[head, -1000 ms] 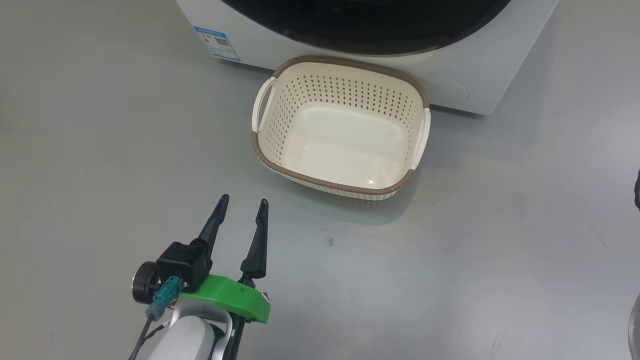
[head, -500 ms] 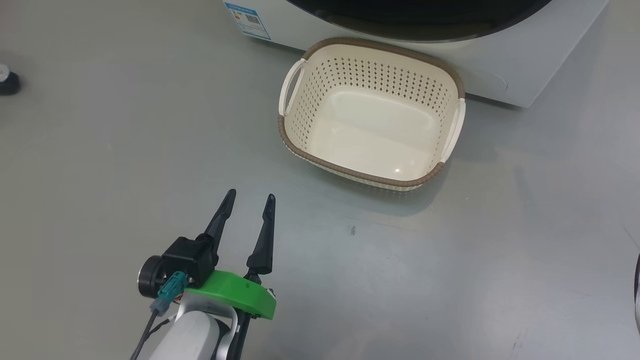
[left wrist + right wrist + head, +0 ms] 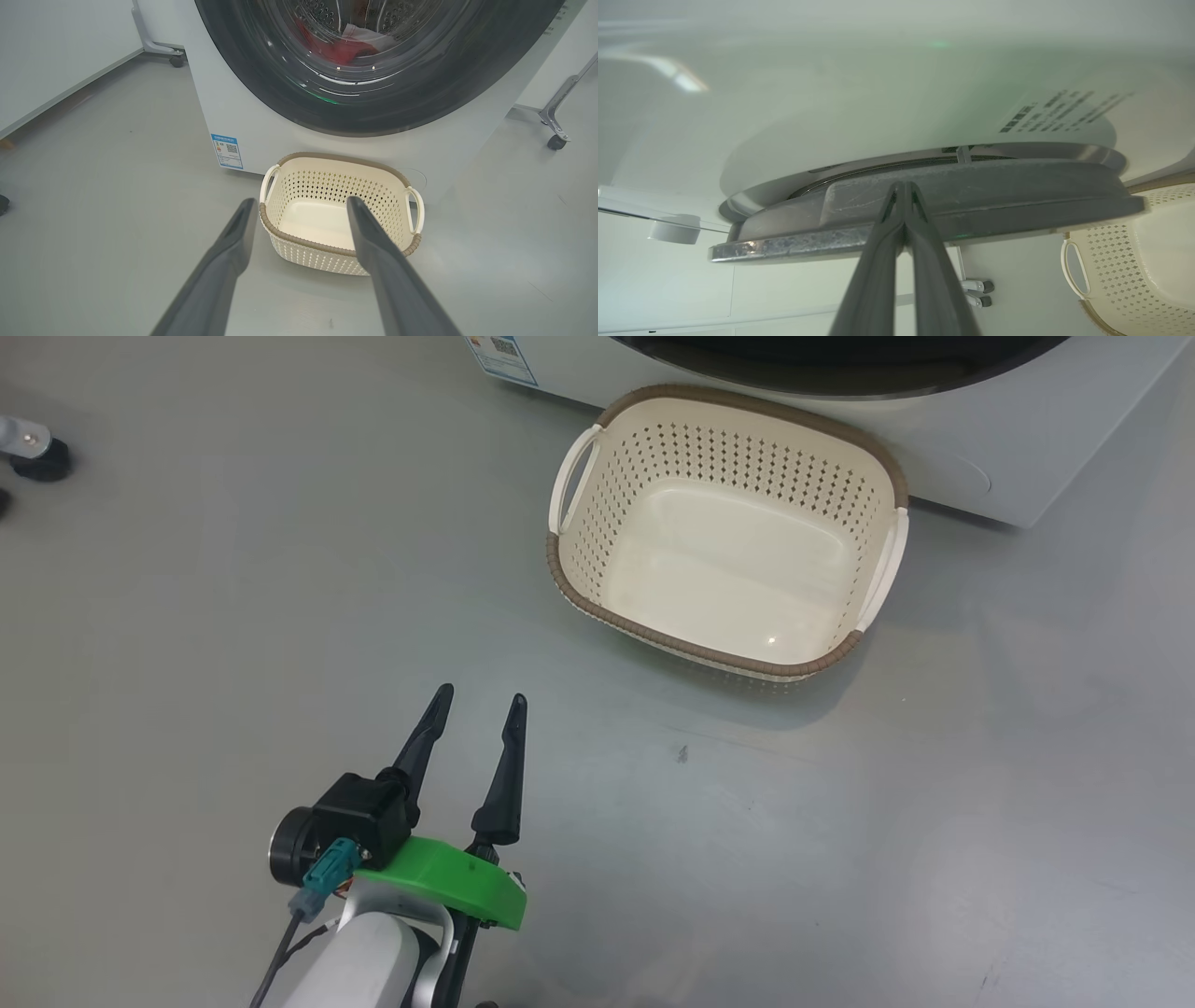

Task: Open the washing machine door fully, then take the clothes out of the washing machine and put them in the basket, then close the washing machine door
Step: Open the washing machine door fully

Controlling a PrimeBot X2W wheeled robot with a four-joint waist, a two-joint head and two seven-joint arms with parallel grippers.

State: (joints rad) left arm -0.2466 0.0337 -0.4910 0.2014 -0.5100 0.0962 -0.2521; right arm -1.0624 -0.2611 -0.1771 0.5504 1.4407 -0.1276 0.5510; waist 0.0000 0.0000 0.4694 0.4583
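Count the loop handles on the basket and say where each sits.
2. The left handle is on the basket's end toward the robot's left; the right handle is on the opposite end. None seems hidden.

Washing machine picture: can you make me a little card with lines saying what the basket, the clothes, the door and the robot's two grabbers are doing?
washing machine: white, standing right behind the basket
door: black-rimmed, in front of the drum; whether it is ajar, cannot tell
clothes: red and white, inside the drum, seen through the door
basket: on the grey floor, nothing in it
left gripper: open, holding nothing, short of the basket
right gripper: shut, tips at the door's grey edge
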